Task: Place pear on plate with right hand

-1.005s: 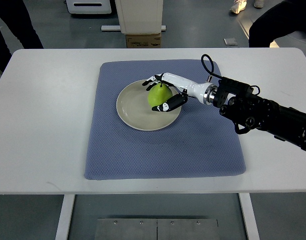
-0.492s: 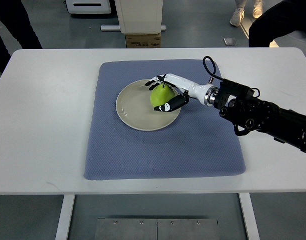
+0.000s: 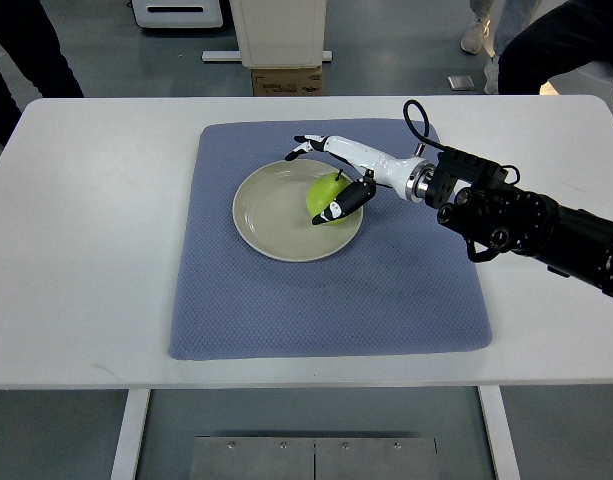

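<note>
Since a second ago the right robot hand [image 3: 331, 178] has lifted back toward the far-right edge of the plate [image 3: 271, 228], fingers [image 3: 304, 145] now spread off the pear [image 3: 324, 195]; only the thumb side looks close to it, contact unclear. The pear sits on the plate's right half, on the blue mat [image 3: 406, 290] on the desk [image 3: 96, 240], and has shifted slightly right. Step in hand looks like release/retreat. To do it well: clear the thumb before pulling away, withdraw up and right, avoid nudging the pear or it rolls toward the rim. Left robot hand not visible.
</note>
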Controlling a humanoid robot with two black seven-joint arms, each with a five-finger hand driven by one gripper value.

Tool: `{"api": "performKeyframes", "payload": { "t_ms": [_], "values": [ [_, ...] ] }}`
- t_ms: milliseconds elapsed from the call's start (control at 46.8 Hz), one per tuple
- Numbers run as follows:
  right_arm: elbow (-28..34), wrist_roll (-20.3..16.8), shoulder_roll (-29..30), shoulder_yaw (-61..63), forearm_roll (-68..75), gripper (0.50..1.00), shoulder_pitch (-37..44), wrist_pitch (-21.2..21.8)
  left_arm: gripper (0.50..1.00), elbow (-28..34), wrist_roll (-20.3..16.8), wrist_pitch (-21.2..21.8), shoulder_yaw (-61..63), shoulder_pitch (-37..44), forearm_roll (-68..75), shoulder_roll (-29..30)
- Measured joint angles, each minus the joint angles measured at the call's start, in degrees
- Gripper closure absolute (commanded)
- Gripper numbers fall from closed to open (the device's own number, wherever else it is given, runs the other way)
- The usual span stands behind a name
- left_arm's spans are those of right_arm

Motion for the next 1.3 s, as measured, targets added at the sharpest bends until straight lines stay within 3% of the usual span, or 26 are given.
{"api": "performKeyframes", "payload": {
  "t_ms": [299, 706, 941, 1155, 1304],
  "values": [
    [0.0, -0.7, 0.0, 6.1, 0.5, 0.500, 0.8, 0.5, 0.500, 0.0, 0.0, 0.0, 0.0, 0.0, 0.0, 0.0],
    [-0.5, -10.0, -4.9, 21.8, 12.9, 0.500, -3.3, 1.7, 0.500, 0.0, 0.0, 0.0, 0.0, 0.0, 0.0, 0.0],
    [-1.8, -11.2, -7.3, 32.6, 15.4, 0.500, -7.1, 1.7, 0.500, 0.0, 0.0, 0.0, 0.0, 0.0, 0.0, 0.0],
    [-7.0, -16.9, -7.2, 44.2, 19.0, 0.500, -12.4, 1.6, 0.500, 0.0, 0.0, 0.0, 0.0, 0.0, 0.0, 0.0],
    [-8.1, -17.3, -7.0, 47.8, 21.5, 0.500, -14.1, 0.9, 0.500, 0.0, 0.0, 0.0, 0.0, 0.0, 0.0, 0.0]
  ]
}}
